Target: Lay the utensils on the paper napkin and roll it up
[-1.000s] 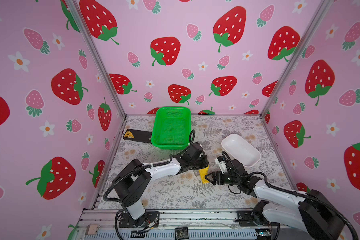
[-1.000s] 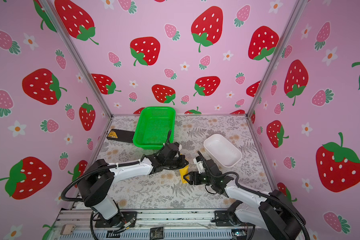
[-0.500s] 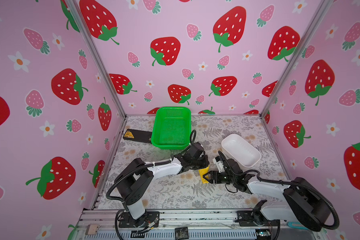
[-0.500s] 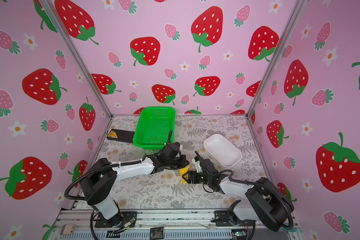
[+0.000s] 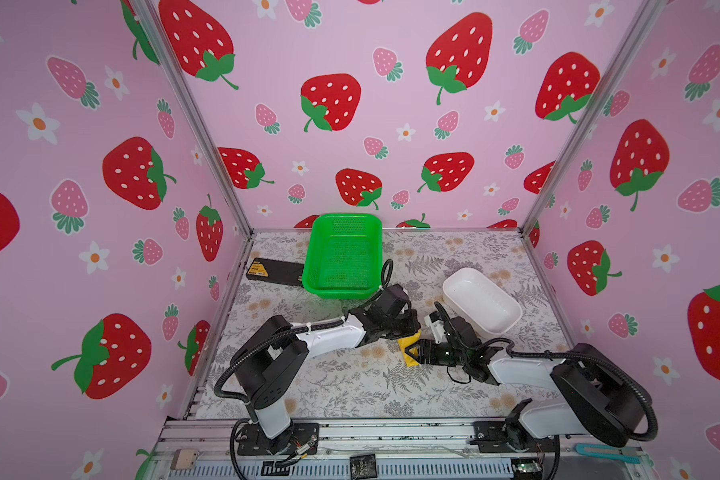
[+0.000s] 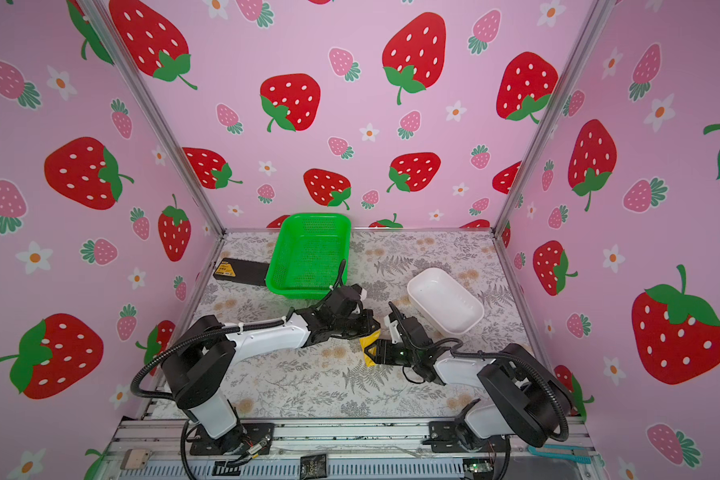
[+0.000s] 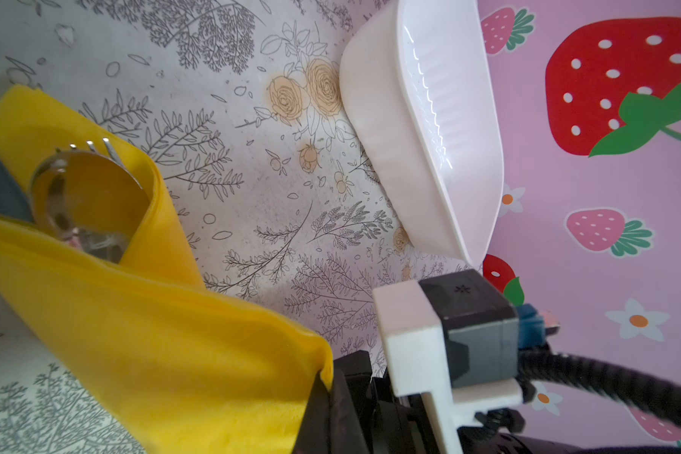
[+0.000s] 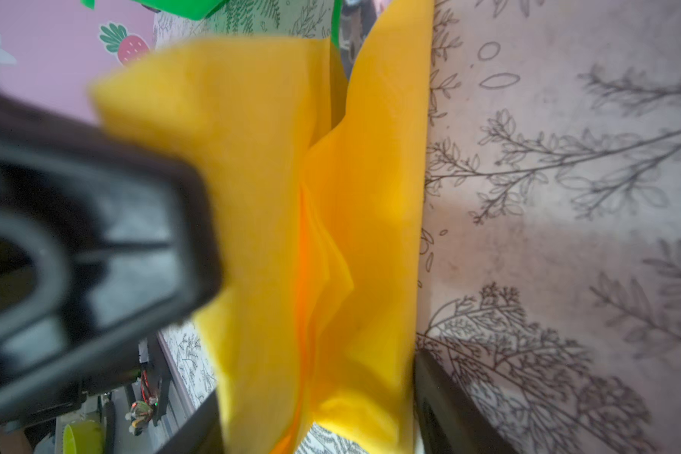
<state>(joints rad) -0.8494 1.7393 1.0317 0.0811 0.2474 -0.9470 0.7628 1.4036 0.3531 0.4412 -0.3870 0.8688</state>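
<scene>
My left end effector (image 5: 408,330) is shut by the paper napkin (image 7: 174,334); my right end effector (image 5: 415,352), jaws apart at 3 o'clock, should close gently around the utensils (image 7: 83,192).

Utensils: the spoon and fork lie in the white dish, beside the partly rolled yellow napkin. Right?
No. In the left wrist view the spoon and fork lie inside the partly rolled yellow napkin; the white dish beside it is empty.

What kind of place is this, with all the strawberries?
Probably a robot training or test booth, not a home: pink strawberry-print wall panels boxing in a floral-print tabletop, and two black-and-white robot arms bolted to a metal rail at its front edge.
</scene>
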